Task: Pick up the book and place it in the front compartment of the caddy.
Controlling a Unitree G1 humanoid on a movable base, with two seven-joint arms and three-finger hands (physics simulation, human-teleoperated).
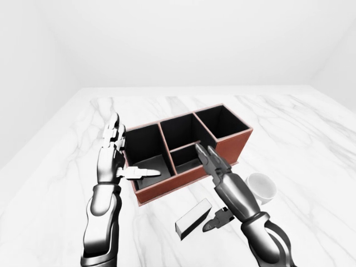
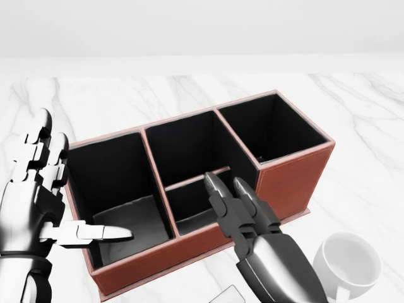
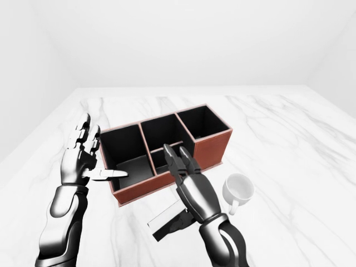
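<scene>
the book (image 1: 193,218) lies flat on the marble table (image 1: 300,128), just below the brown caddy (image 1: 233,146) in the left-eye view and apart from its near wall. the right hand (image 1: 214,167) hovers above it with fingers (image 2: 222,203) straight and spread, pointing over the caddy's small lower middle compartment, while its thumb (image 1: 218,219) hangs just beside the book's right end; nothing is gripped. the left hand (image 1: 114,156) stands open at the caddy's left end, thumb over the left compartment. a white mug (image 1: 261,188) sits right of the right hand.
</scene>
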